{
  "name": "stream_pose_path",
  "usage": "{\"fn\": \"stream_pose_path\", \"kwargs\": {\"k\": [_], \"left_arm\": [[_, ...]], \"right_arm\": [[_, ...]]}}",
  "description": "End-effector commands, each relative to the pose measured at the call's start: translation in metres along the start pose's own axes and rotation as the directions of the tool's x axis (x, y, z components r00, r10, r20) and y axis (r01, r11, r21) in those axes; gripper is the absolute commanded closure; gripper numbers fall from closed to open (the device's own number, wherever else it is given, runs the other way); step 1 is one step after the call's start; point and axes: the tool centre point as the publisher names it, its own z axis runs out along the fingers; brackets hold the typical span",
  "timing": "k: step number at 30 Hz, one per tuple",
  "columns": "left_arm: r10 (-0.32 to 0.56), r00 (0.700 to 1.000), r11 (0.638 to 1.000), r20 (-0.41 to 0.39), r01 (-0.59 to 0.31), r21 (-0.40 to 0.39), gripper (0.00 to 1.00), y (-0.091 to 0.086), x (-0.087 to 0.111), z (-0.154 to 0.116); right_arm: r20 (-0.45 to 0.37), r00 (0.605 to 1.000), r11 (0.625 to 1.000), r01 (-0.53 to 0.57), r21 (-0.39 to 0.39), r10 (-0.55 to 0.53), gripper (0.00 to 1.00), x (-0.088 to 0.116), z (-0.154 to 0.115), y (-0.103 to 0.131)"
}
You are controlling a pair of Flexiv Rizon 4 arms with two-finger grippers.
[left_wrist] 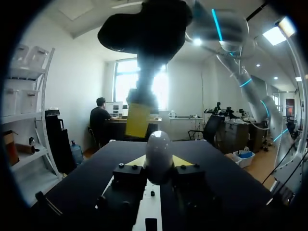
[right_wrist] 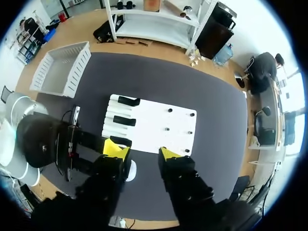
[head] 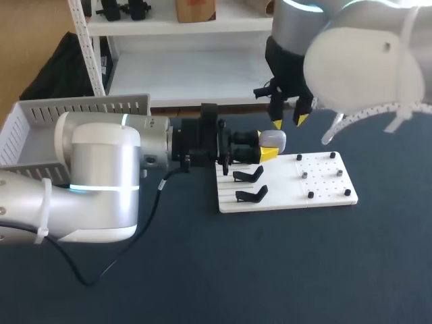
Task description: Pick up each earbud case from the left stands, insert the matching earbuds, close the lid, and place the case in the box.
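Observation:
A white-grey earbud case (head: 273,140) sits between the yellow tips of my left gripper (head: 267,152), which is shut on it just past the far left corner of the white board (head: 331,200). From the left wrist the case (left_wrist: 159,155) stands upright with its lid closed in the left gripper (left_wrist: 160,161). My right gripper (head: 289,122) hangs open right above the case, holding nothing. In the right wrist view the right gripper (right_wrist: 143,151) points down and the case (right_wrist: 131,171) peeks out under one finger. Three black stands (head: 248,175) on the board are bare.
Several small dark earbuds or pegs (head: 310,194) dot the board's right half. A white slatted box (head: 40,128) stands at the far left, behind my left arm. Dark tabletop (head: 270,270) lies open in front of the board.

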Motion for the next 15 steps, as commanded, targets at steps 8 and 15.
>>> {"fn": "stream_pose_path", "kwargs": {"k": [8, 15], "left_arm": [[0.013, 1.0, 1.0, 0.011, -0.013, -0.016, 1.0, 0.001, -0.004, -0.007], [0.052, 0.999, 0.998, 0.014, -0.051, -0.045, 1.0, 0.002, -0.026, -0.032]], "right_arm": [[0.142, 0.959, 0.969, -0.239, -0.068, 0.247, 0.53, 0.002, -0.023, -0.045], [0.119, 0.925, 0.92, -0.332, -0.209, 0.361, 0.0, 0.01, -0.014, -0.06]]}}
